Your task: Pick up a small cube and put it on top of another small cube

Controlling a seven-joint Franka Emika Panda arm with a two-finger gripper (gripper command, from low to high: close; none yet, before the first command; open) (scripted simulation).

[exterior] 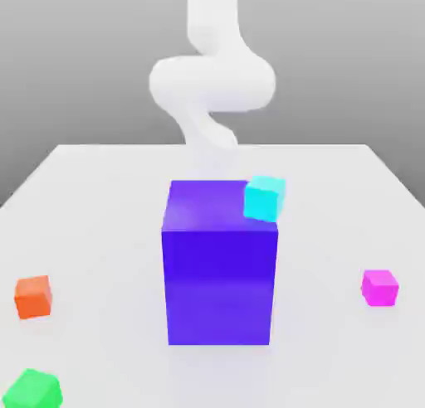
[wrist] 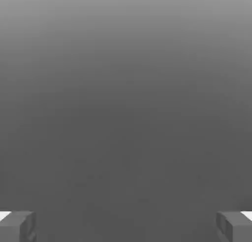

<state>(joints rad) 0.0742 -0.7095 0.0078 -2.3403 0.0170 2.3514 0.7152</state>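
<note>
On a pale white table (exterior: 100, 191), grey backdrop, small cube (exterior: 380, 287) resting apart, hand (wrist: 126, 226) spread wide, empty.

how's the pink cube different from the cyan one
The pink cube lies on the white table, out at the exterior view's right; the cyan cube sits up at the top corner of the big purple-blue block. Pink sits flat; cyan looks tilted. Both are small, plain and matte.

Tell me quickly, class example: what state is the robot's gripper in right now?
Gripper: open, fingertips wide apart, holding nothing.
</note>
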